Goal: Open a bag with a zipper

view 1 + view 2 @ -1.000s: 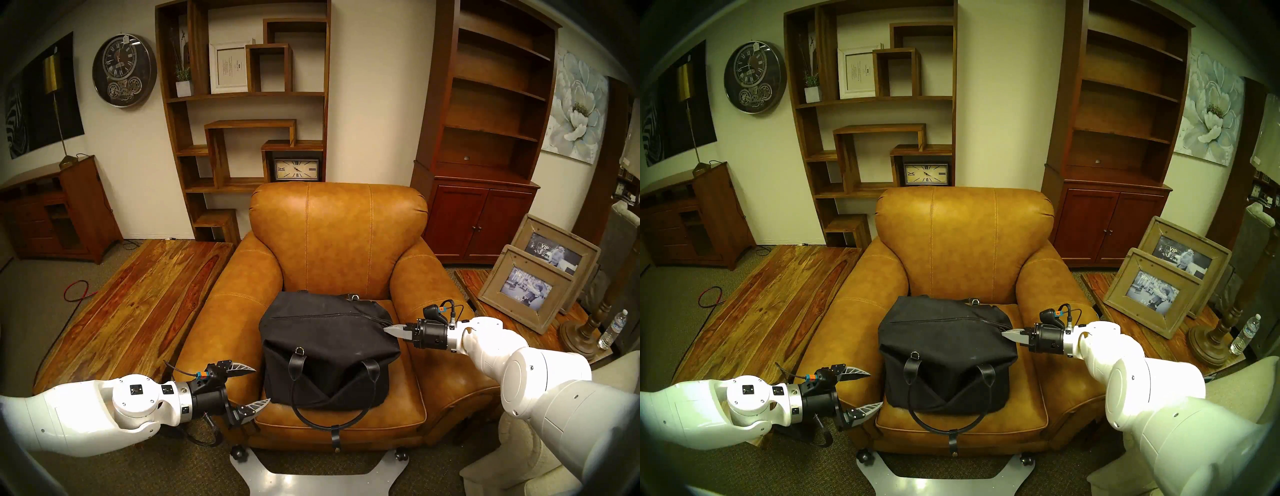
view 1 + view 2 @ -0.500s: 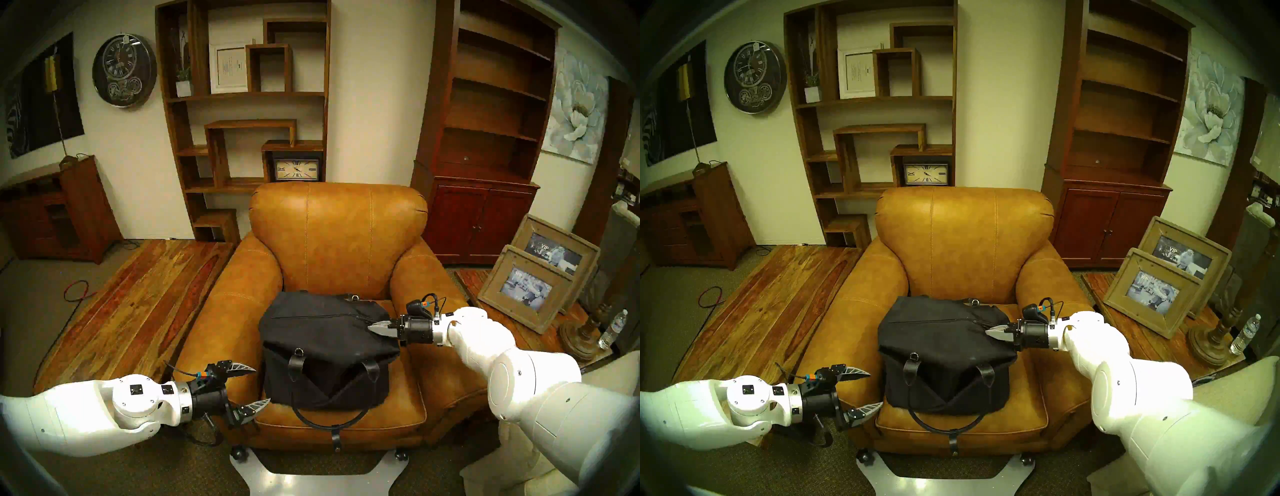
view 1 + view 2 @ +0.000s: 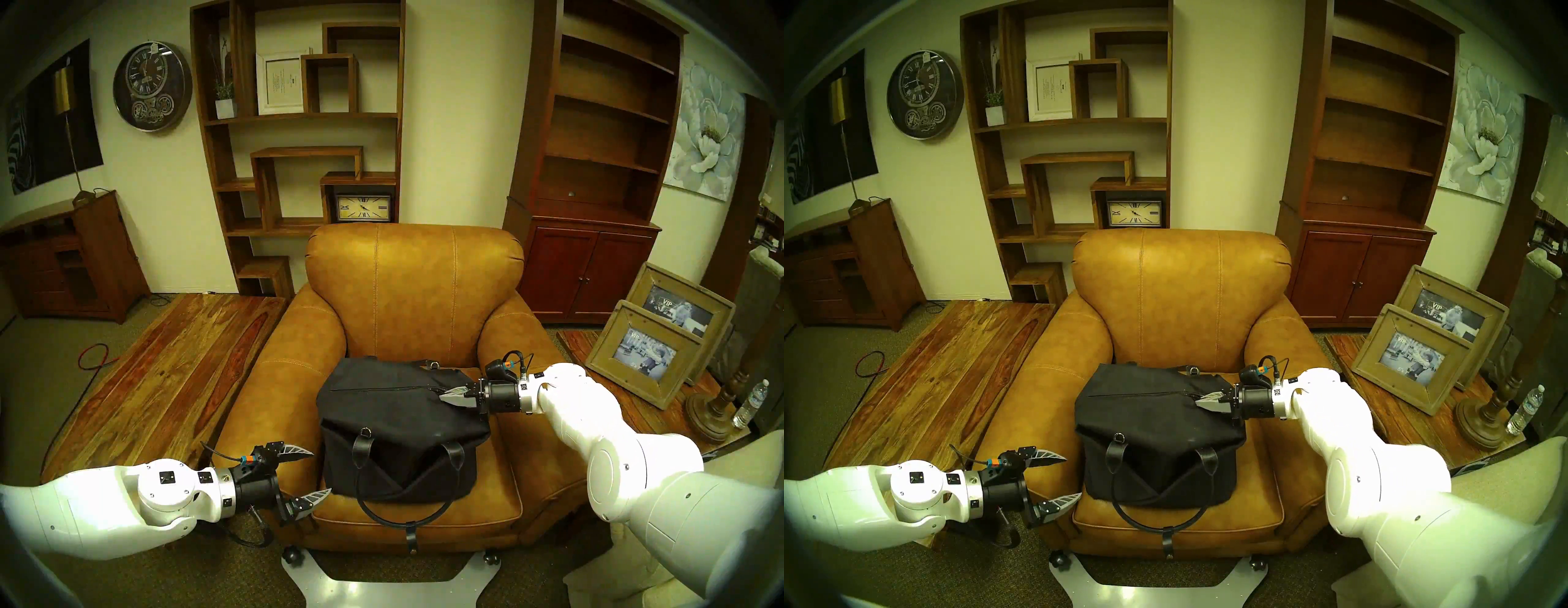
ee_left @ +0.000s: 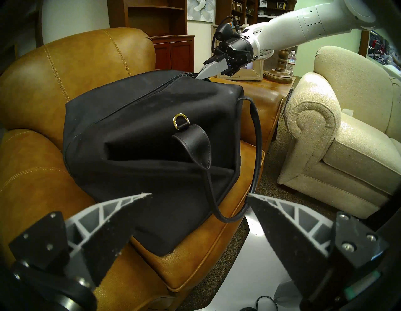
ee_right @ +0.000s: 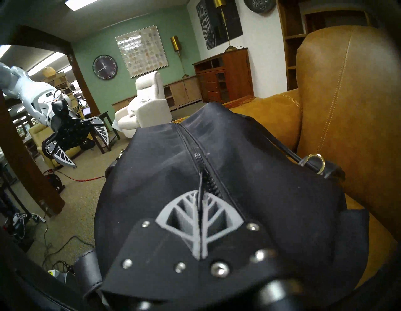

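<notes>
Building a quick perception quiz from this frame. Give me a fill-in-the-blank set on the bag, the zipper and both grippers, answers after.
1. The bag rests on the seat of a tan leather ____.
2. The right gripper has its jaws closed on the zipper's ____.
3. The left gripper hangs beside the bag with its jaws ____.
4. The zipper has parted only at the end nearest the ____ gripper.

Missing words: armchair; pull tab; open; right

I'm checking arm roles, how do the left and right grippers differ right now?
The left gripper is wide open, empty, beside the bag's near left corner. The right gripper is shut on the zipper pull atop the bag. Both have the same grey ribbed fingers.
</notes>
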### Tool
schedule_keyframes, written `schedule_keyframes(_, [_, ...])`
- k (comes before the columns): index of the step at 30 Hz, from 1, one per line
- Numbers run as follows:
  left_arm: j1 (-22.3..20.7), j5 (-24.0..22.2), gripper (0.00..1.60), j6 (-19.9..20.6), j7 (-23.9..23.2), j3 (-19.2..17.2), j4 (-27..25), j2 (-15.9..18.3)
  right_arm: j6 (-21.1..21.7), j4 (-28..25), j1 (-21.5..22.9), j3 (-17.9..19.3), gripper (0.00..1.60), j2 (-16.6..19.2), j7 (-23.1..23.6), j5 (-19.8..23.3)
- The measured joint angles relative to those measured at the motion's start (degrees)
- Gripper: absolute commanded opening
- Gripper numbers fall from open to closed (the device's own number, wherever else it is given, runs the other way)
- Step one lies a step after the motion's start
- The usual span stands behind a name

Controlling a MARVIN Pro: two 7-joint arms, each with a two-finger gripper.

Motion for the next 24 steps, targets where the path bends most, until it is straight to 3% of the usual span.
schedule_keyframes(24, [-0.38, -0.14, 1.60, 0.01, 0.15, 0.47, 0.01, 0.05, 2.88, -15.12, -5.30, -5.66, 0.00, -5.95, -0.01, -3.97])
